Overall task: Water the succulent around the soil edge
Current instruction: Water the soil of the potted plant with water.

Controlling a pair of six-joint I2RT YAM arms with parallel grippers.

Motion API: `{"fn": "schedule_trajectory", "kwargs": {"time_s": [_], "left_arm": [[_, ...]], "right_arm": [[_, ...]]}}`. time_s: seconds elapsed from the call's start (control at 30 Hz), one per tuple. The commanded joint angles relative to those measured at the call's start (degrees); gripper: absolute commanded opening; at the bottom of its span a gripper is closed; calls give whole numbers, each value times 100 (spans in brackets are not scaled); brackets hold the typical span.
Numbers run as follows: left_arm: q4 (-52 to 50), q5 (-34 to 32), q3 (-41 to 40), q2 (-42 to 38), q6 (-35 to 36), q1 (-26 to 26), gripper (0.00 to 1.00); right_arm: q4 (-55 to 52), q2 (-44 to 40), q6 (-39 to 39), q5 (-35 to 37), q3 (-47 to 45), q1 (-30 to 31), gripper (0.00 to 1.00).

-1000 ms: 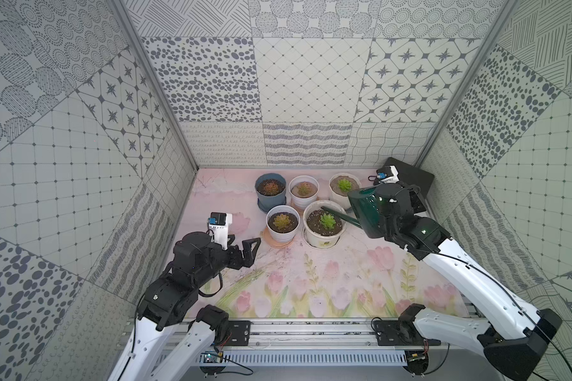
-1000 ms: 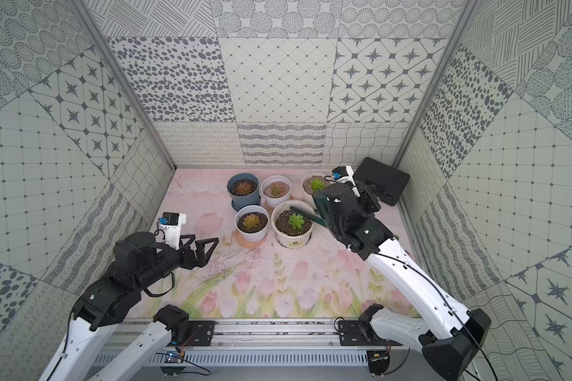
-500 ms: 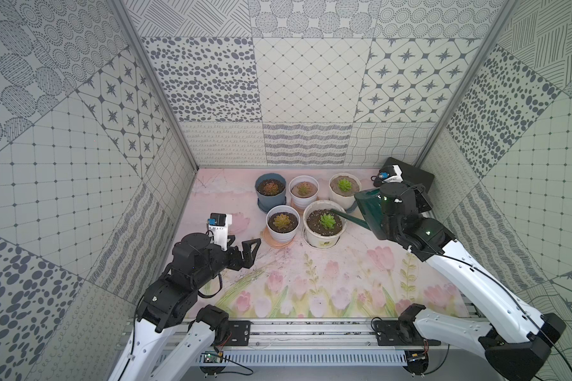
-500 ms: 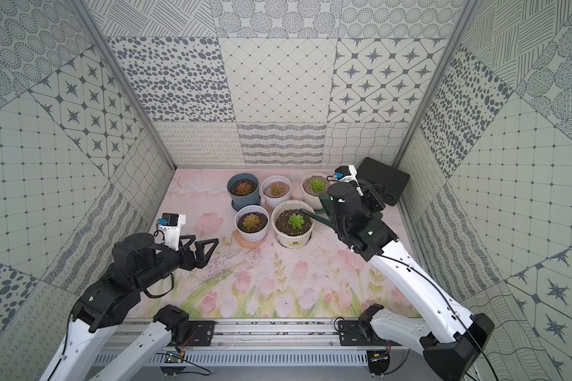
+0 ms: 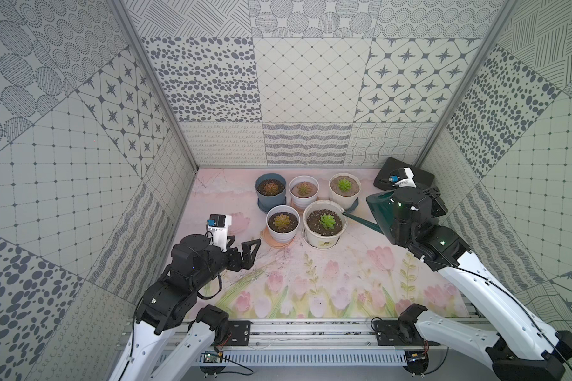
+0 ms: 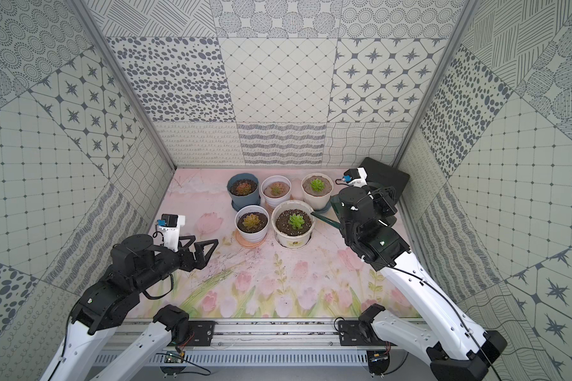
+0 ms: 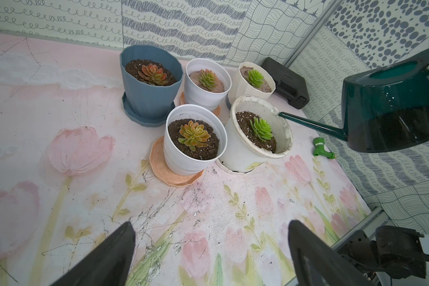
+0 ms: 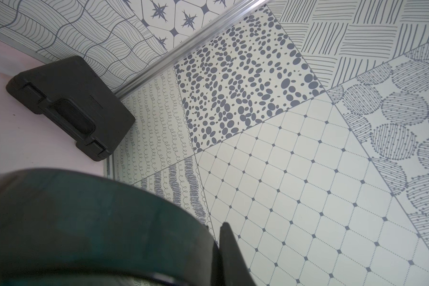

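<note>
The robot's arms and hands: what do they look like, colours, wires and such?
Both the left arm and right arm have white shells and black joints, with thin black cables looping outside. The left hand is black with triangular fingers; a white camera block with a blue part tops it.

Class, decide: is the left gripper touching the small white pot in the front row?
Apart. In the left wrist view, bare floral mat lies between the left gripper, jaws open, and the front small white pot.

A black case (image 7: 286, 84) sits in the back corner, a small green nozzle (image 7: 321, 148) on the floral mat (image 7: 233, 198).
</note>
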Motion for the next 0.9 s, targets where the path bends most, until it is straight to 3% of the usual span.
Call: {"fn": "schedule_trajectory", "kwargs": {"time_s": [0.0, 0.43, 0.87], "left_arm": [[192, 86, -20, -51, 97, 14, 99], [206, 69, -17, -53, 106, 13, 99], [197, 39, -28, -86, 114, 13, 99]], "right_arm": [[476, -198, -323, 88, -46, 111, 0], [481, -443, -1184, 400, -58, 997, 0], [489, -132, -1371, 691, 257, 1842, 0]]}}
